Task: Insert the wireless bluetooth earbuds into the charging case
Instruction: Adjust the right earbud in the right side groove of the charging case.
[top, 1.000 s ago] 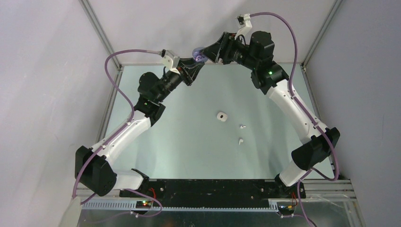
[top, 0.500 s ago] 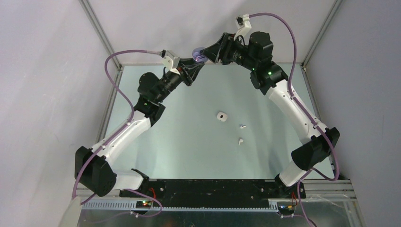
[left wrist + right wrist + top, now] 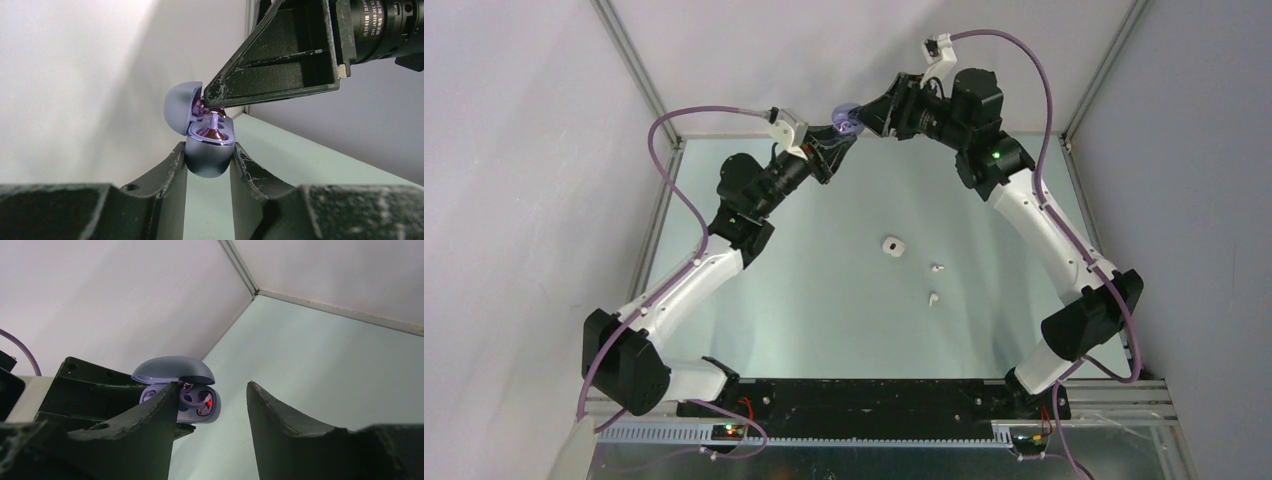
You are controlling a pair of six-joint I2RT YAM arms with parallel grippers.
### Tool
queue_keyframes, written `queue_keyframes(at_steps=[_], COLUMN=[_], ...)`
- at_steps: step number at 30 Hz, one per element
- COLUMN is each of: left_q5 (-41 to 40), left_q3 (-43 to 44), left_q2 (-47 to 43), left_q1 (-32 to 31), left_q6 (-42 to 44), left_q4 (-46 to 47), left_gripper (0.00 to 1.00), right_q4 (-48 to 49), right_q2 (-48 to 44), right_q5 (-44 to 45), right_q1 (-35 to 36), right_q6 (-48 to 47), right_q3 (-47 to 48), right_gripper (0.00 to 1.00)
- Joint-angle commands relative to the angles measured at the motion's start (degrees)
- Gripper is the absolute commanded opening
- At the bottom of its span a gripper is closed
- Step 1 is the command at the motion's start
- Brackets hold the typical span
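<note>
Purple charging case [image 3: 209, 159]: small, rounded, pebble-like, matte blue-violet shell. Lid [image 3: 181, 114] flipped up & back on hinge, mouth open. Inside, glossy purple earbud [image 3: 215, 132] sitting in a well, metallic sheen, thin part poking up toward lid. From R wrist cam, small red light [image 3: 209, 402] glowing inside case. Wells partly seen there, but can't tell whether a 2nd purple bud is in. Case up in the air near far edge of worktop [image 3: 824, 300], btw the two arms.

L hand [image 3: 207, 148]: nearly pressed together, pinching case body from both sides. Fingertips on lower shell, case upright w/ mouth up.

R hand [image 3: 212, 385]: spread, wide gap btw fingers, nothing pinched. From L wrist cam, one fingertip [image 3: 220, 95] right at case mouth, against inner side of lid & just above earbud. Touching bud or just shy of it: can't tell. From R wrist cam, case partly behind one finger, other finger off to the side & apart from it.

Elsewhere, mid-worktop, well apart from both hands: white case [image 3: 892, 245], too small to tell open or shut. Two white earbuds lying loose nearer the arm bases & to its right, one [image 3: 938, 268] near the case, the other [image 3: 932, 297] a bit further. Not touching each other or the case.
</note>
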Motion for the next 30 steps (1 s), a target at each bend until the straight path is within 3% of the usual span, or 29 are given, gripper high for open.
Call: queue_keyframes(at_steps=[1,4,9,11,13,15,19,23,30], left_q5=[-1.3,-0.35,8.13,13.63,20.21,26.18,33.32,35.65,35.16], left_q3=[0.22,0.26,-0.41,-0.84,-1.18,-1.3,-0.81,-0.4,-1.23], left_q2=[-2.02,-1.91,-2.02,-2.14,-2.05,-2.12,-3.04,-4.11,-5.07], left_q1=[-0.35,-0.26,2.34,3.96,5.55,7.0,8.75,9.18,9.19], left_q6=[1.7,2.01,2.52,2.57,3.55,6.24,13.0,17.51,18.25], left_q4=[2.88,2.34,0.52,-0.38,-1.68,-3.74,-12.96,-18.42,-18.33], left_gripper=[0.0,0.0,0.0,0.0,0.0,0.0,0.0,0.0,0.0], right_q4=[0.68,5.48,7.64,6.58,3.41,-2.44,-14.1,-21.55,-26.11], right_q2=[-2.9,-3.7,-4.18,-4.37,-4.59,-5.5,-7.84,-9.89,-11.42], right_q5=[-2.08,-12.0,-28.8,-34.48,-40.2,-43.58,-42.1,-36.85,-25.6], right_q1=[-1.41,-3.23,-9.53,-11.47,-12.31,-12.21,-9.69,-5.13,2.47], right_q6=[-2.74,-4.16,-8.99,-11.84,-19.76,-29.97,-49.27,-63.36,-77.16], right_q3=[-0.95,-1.94,0.86,1.04,0.97,0.98,0.53,-0.56,-3.6], right_gripper=[0.58,0.7,0.71,0.62,0.38,0.29,0.22,0.22,0.16])
